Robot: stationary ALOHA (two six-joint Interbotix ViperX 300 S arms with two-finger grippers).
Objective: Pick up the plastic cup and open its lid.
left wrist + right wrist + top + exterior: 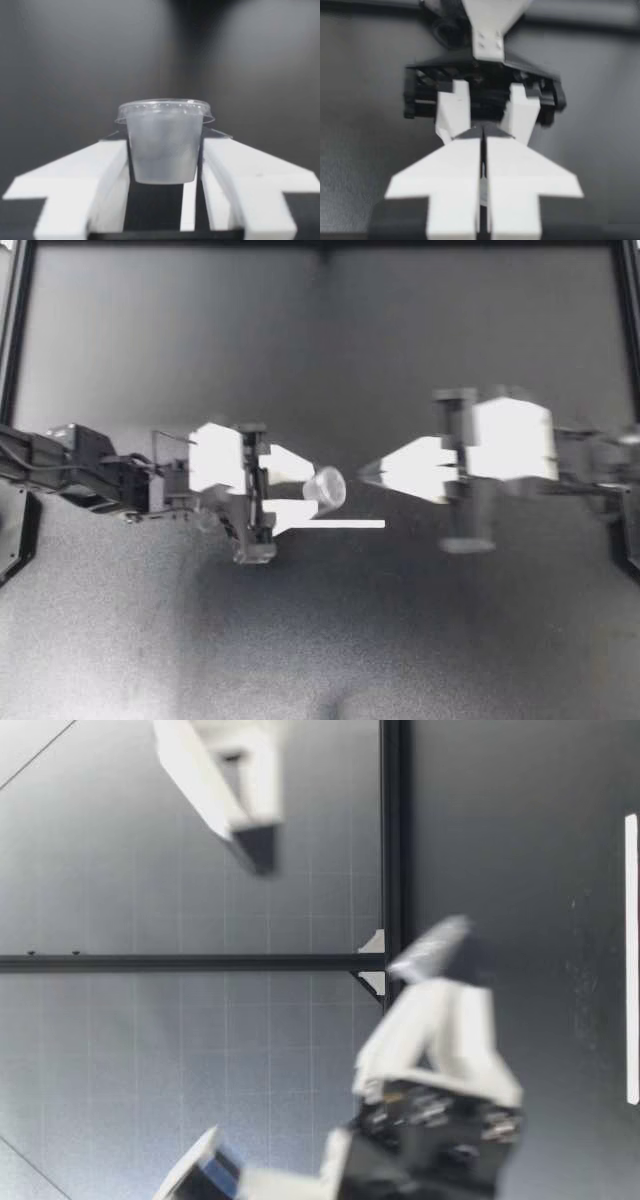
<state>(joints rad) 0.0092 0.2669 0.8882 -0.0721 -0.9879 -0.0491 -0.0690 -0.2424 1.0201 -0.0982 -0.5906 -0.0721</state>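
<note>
Over the table [320,640] middle, left gripper [315,488] pinches the plastic cup [326,487], likely light and squashy; right gripper [362,472], pressed together, should pull the lid [165,106] edge.

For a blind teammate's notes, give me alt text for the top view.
My left tool is shut on a small clear cup over a dark table. My right tool, shut, points at the cup from close by, not touching it; a white strip lies nearby.

Right gripper [365,472] was recorded as blurred in the top view. In the low view the plastic cup [432,950] was blurred and the left gripper [318,488] was cut off by the edge. In the right wrist view the cup was hidden behind the jaws.
</note>
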